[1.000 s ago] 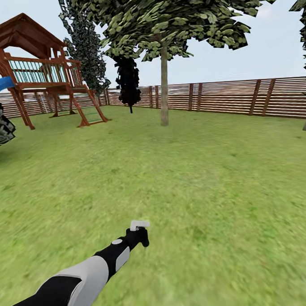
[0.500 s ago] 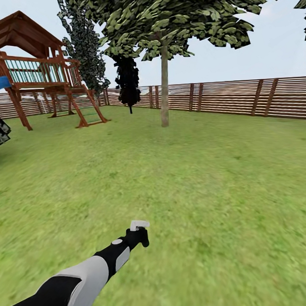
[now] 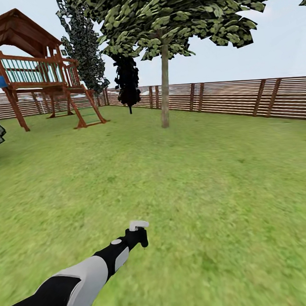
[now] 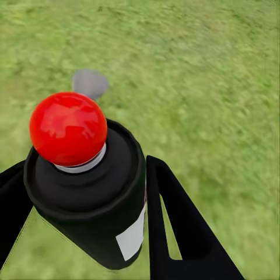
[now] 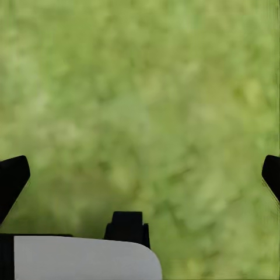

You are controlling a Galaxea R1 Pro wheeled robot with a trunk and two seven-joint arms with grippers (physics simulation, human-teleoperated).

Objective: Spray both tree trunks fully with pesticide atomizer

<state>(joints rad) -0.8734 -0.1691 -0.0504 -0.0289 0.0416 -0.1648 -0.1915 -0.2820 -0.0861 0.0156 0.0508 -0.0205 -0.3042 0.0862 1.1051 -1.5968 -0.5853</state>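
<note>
The left hand [image 4: 87, 227] pinched the spray bottle [image 4: 93, 192]; the right hand [image 5: 140, 175] was spread. Approach the tree trunk [image 3: 164, 85] squarely before spraying.

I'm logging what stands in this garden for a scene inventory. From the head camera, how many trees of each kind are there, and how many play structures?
Leafy tree with a bare grey-brown trunk: 1
Dark narrow cypress-like trees: 2, one tall and one short and near-black
Wooden playset: 1
Total: 4
Scraps of foliage at the picture's left and right edges are too cut off to class.
</note>
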